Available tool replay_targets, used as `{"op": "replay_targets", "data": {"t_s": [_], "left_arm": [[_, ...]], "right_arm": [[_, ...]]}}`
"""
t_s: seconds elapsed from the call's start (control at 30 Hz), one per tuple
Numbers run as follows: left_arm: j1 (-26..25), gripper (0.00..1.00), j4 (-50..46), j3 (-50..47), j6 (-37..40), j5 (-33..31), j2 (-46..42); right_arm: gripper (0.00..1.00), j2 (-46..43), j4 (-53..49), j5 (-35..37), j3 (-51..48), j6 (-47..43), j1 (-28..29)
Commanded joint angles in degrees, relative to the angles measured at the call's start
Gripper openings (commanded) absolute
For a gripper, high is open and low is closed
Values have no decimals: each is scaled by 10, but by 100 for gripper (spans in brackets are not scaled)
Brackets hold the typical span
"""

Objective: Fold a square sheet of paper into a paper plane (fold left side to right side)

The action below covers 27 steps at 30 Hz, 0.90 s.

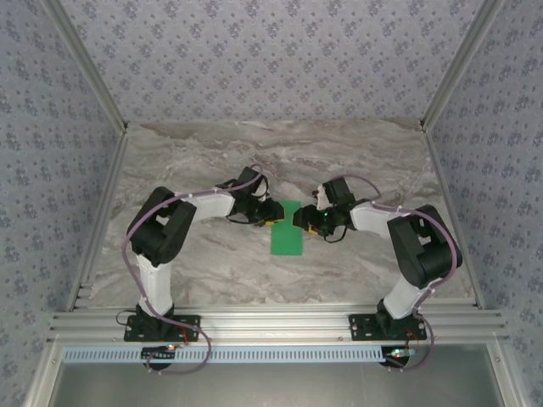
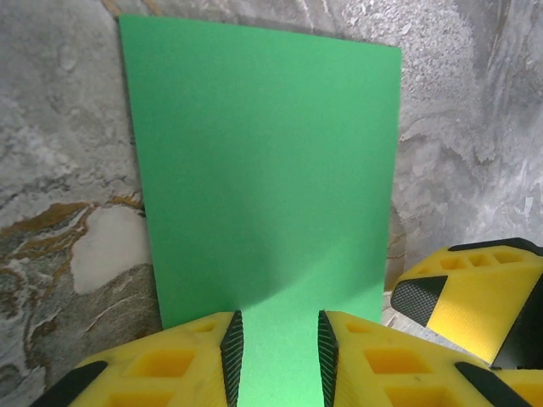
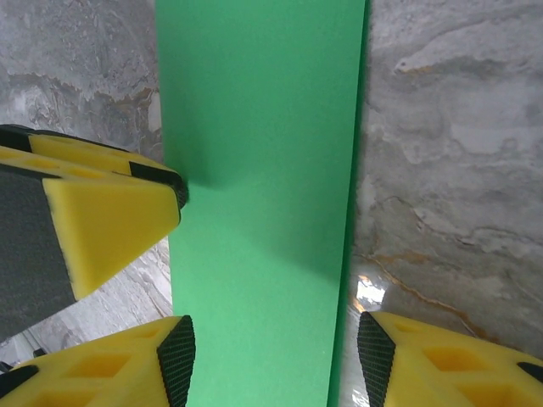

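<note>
You've got a big marble table (image 1: 212, 153), w/ the L arm (image 1: 161, 229) & R arm (image 1: 420, 242) bent in toward the middle. The green paper sheet (image 1: 287, 239) lies flat there, btw the two arms. It's a tall thin shape, not a square, so I think the left-to-right fold is made. Its long side runs from the arm bases toward the far wall.

Both claws hang over its far end, abt equally near. The left claw (image 2: 279, 348) comes in from the left, the right claw (image 3: 276, 356) from the right.
- L claw: jaws a bit apart, gripping nothing, paper flat in the gap.
- R claw: jaws wide apart, one each side of the paper, gripping nothing.

In the R wrist view the sheet's right long edge shows two layers. Can't tell if the black pads (image 2: 232, 352) touch the paper. From above, the claws hide only parts of the long edges.
</note>
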Motion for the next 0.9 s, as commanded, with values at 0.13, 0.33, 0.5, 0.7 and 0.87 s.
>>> {"op": "replay_targets", "data": {"t_s": [0.13, 0.33, 0.5, 0.7, 0.87], "left_arm": [[-3, 31, -3, -7, 4, -3, 1], [-3, 31, -5, -6, 5, -3, 1], [-3, 31, -4, -5, 5, -2, -1], [-3, 31, 0, -7, 4, -1, -11], [-3, 31, 2, -9, 8, -5, -28]], "right_arm": [[58, 16, -26, 10, 22, 1, 5], [57, 32, -13, -9, 30, 4, 8], [55, 35, -4, -16, 33, 18, 10], [50, 37, 5, -26, 36, 26, 10], [46, 38, 5, -26, 40, 26, 9]]}}
